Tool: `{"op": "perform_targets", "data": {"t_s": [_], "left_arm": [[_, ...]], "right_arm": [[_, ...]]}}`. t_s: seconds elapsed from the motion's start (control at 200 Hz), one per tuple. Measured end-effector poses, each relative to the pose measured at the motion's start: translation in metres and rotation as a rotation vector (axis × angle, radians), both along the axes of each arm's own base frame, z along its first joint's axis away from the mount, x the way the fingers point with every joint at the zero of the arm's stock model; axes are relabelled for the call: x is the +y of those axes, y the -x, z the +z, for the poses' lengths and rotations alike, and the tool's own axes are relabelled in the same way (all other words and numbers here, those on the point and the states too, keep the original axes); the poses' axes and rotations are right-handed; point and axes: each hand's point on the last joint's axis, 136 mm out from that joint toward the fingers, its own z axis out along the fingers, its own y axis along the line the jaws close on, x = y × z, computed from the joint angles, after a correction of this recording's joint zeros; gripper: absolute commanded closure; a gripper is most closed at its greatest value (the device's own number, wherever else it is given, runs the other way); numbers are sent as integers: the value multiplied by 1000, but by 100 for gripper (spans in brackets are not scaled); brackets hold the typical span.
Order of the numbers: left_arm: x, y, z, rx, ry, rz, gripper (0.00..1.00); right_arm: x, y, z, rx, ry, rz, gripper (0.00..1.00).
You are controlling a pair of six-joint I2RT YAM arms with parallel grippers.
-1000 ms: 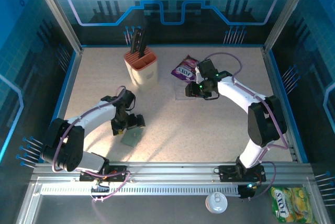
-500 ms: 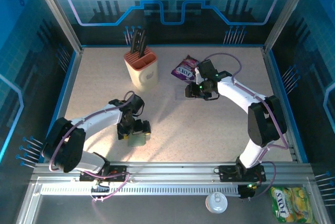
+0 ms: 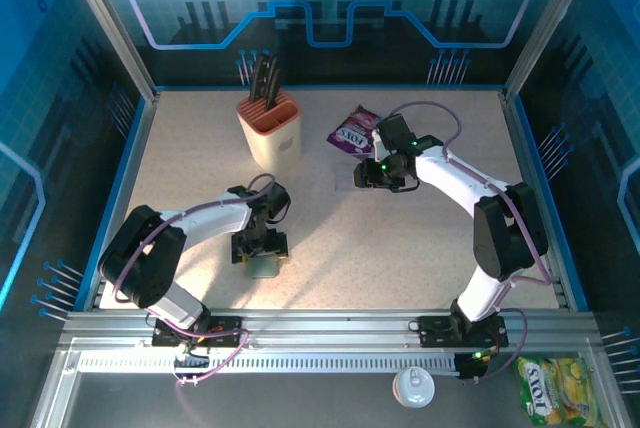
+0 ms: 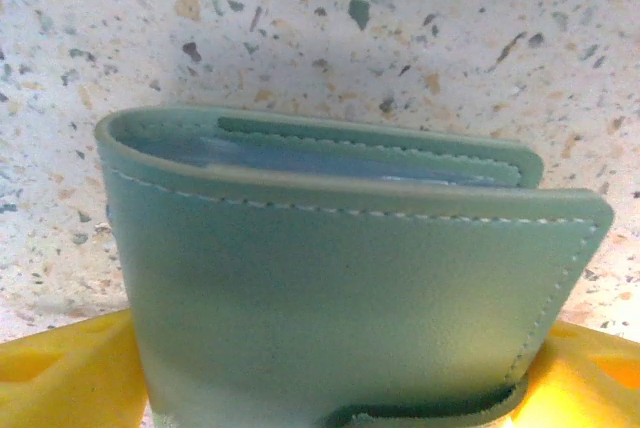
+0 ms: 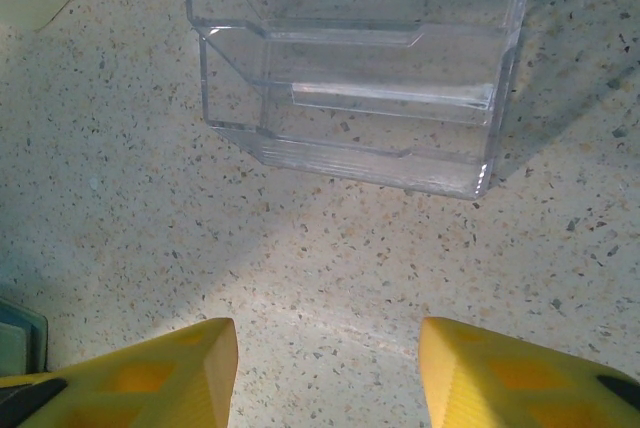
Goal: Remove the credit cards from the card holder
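**At the table's near left: holder lies between your left jaws**

Your left gripper [image 3: 261,246] is down over the card holder [image 4: 340,278], which lies folded on the table [image 3: 340,248], near the front edge and left of centre. In the left wrist view its yellow fingers [image 4: 65,373] flank the holder's two lower corners. You cannot tell whether they press on it or only stand beside it.

The holder's long axis runs from one finger to the other, so the jaws span its length. Its open mouth faces away from the wrist. A pale blue strip [image 4: 330,160] shows inside the fold. It may be a card's edge or only lining.

Your right gripper [image 5: 325,333] hangs released, with bare table between its fingers, just short of a clear tray [image 5: 350,98]. It is well apart from the holder, so the left arm is much the nearer. Drawing cards out will likely need the mouth kept unblocked.
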Motion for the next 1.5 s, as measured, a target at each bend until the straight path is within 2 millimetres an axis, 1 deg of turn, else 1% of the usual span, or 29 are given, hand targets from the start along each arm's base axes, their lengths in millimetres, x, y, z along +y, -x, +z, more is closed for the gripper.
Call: {"op": "perform_targets", "data": {"t_s": [0.12,0.19,0.345,0.445,0.56,0.725,0.855,0.95,1.126,1.226,1.371,1.501], "left_arm": [[-2,-5,7,-9,-3,-3,17],[-6,-10,13,-25,5,-7,18],[-25,-27,28,-83,43,-34,19],[-41,-39,36,-111,69,-54,20],[-61,-50,33,-114,90,-81,24],[-89,-59,23,-98,116,-120,24],[-112,-59,19,-94,167,-138,23],[-127,-55,18,-87,207,-148,22],[-148,-50,18,-75,271,-157,18],[-155,-50,17,-76,309,-144,18],[-158,-45,14,-67,329,-128,18],[-162,-41,16,-70,350,-134,18]], "right_arm": [[0,-1,1,-3,-1,0,48],[0,-1,1,-3,0,0,48],[0,-1,1,-3,0,0,48],[-1,-1,1,-4,3,-1,48],[-1,-1,1,-3,5,0,48],[-2,1,1,-1,11,2,48],[-3,2,3,-5,10,2,48],[-3,2,3,-4,10,2,48],[-5,6,-1,9,16,2,47],[-6,9,-4,18,23,1,47],[-8,13,-7,31,28,0,47],[-7,16,-7,36,30,-5,47]]}}
